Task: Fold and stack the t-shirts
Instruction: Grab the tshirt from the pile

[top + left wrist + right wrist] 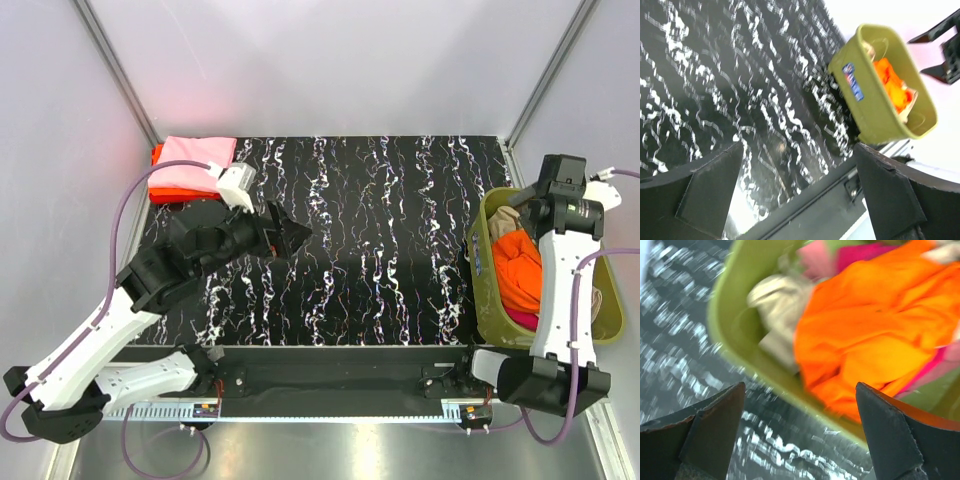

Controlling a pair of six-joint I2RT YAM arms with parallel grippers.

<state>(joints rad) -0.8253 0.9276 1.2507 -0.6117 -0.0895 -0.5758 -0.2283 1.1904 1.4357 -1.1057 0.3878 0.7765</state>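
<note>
Lying crumpled on top of the heap in the olive-green plastic basket [487, 305], the bright orange t-shirt [517, 270] fills most of the tub's middle. A beige t-shirt [503, 218] is bunched against the basket's far end, and a magenta t-shirt [519, 318] peeks out from under the orange one toward the near end. The basket stands at the right edge of the bench [400, 250], a black top veined with white, and carries a small blue label [854, 82] on its outer long wall. Across the bench, in the far left corner, a light pink t-shirt [197, 160] lies folded flat on a red-orange t-shirt [163, 188], whose edge shows along the left and near sides of the pile. The right hand [800, 435] hangs at the far end of the basket with its jaws spread wide and nothing between them. Its wrist view shows the orange and beige cloth just beyond the gap, though whether the fingertips touch anything I cannot tell. The left hand [300, 235] is released as well, jaws fully apart and empty. It is held above bare bench near the folded pile and points toward the right side, well apart from the basket that its wrist camera sees.
</note>
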